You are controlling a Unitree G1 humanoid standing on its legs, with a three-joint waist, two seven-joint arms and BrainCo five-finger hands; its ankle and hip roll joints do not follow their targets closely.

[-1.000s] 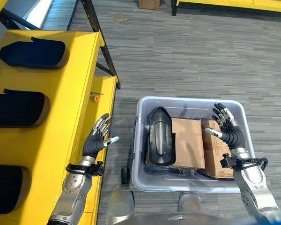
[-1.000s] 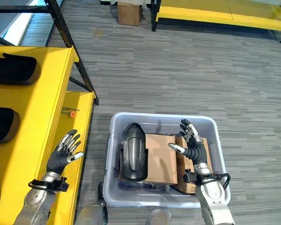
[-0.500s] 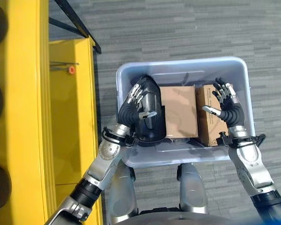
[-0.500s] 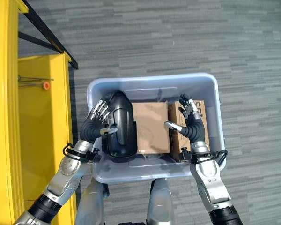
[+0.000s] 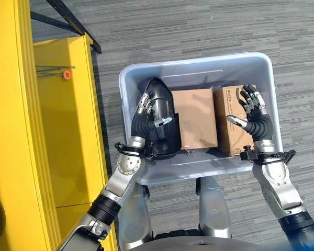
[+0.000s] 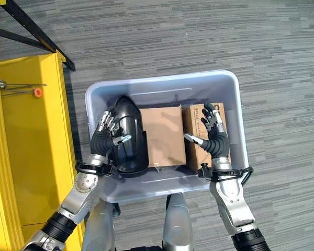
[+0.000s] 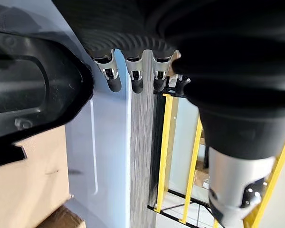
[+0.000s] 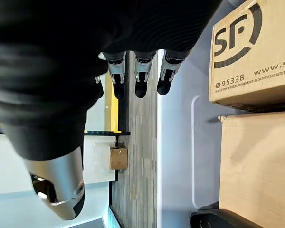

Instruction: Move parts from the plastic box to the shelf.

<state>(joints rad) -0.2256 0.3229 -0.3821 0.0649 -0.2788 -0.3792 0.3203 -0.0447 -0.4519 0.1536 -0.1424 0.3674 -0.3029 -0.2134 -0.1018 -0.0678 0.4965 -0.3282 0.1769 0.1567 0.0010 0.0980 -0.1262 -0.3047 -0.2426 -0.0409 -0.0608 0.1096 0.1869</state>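
Left eye view: nearest the robot, the left hand (image 5: 146, 116) hovers with relaxed, uncurled fingers above the outer flank of the glossy black moulded plastic part (image 5: 159, 119) at the left end of the translucent grey plastic box (image 5: 193, 70), gripping nothing, while the right hand (image 5: 253, 117) hovers spread and empty over the smaller printed cardboard carton (image 5: 231, 125). A plain brown cardboard box (image 5: 195, 124) lies between; the yellow shelf (image 5: 63, 120) stands alongside. The part looks rigid, light and slippery, so it is probably best clasped across its narrow sides with both hands.

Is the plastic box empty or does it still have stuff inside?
Not empty. The plastic box holds a black part and two cardboard boxes.
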